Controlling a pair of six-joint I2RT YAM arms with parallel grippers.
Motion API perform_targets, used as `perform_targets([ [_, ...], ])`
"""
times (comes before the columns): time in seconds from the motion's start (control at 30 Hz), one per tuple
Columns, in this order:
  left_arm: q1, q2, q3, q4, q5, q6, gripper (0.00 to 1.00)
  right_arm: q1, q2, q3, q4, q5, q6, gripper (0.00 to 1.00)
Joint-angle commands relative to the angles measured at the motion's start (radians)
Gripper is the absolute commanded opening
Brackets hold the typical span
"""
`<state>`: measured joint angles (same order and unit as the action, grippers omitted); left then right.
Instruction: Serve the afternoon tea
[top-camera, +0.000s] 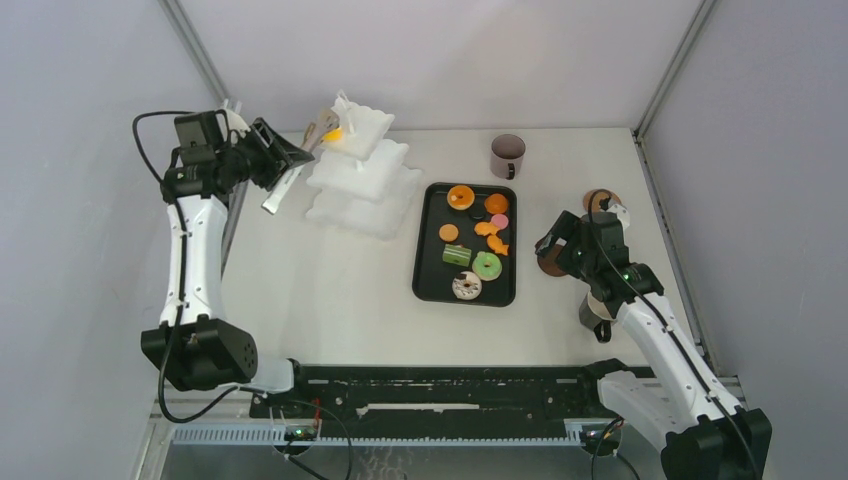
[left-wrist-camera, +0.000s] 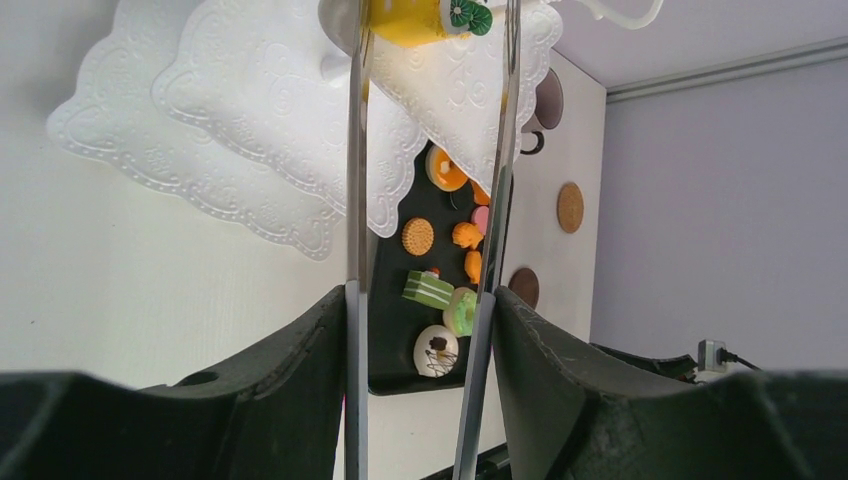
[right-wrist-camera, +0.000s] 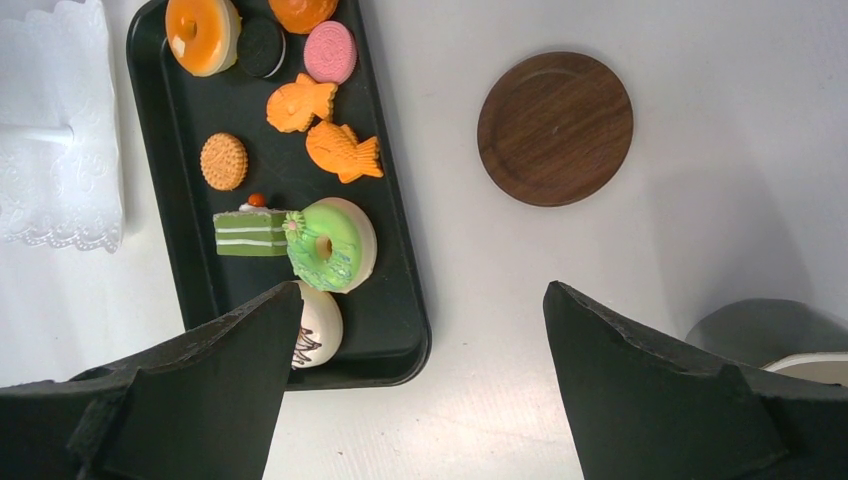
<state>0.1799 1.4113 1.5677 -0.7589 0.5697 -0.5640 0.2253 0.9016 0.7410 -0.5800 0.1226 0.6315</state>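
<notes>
From above, a white three-tiered stand (top-camera: 365, 175) stood left of a black rectangular tray (top-camera: 430, 280) of small toy pastries (top-camera: 487, 265). The left wrist view showed the left gripper (left-wrist-camera: 420, 295) squeezing shiny metal tongs (left-wrist-camera: 356, 200), which pinched a yellow toy cake (left-wrist-camera: 405, 20) at the stand's top plate. The right wrist view showed the right gripper (right-wrist-camera: 422, 290) wide open and holding nothing, between the tray and a round brown wooden coaster (right-wrist-camera: 555, 128), with a dark mug (right-wrist-camera: 770, 335) close by.

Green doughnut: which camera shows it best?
The right wrist view: the green doughnut is big, close and whole. The top view shows it tiny; in the left wrist view tongs partly hide it.
</notes>
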Motion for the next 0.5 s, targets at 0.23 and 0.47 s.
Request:
perform_targets([
  [0.23,0.008,-0.046,0.111,-0.045,-0.056,0.066,0.56,0.006,0.003,-0.001,0.034,0.012,0.005,0.98],
  [0.47,0.007,-0.048,0.15,-0.084,-0.087,0.09,0.57,0.008,0.008,-0.002,0.037,0.011,0.006,0.98],
])
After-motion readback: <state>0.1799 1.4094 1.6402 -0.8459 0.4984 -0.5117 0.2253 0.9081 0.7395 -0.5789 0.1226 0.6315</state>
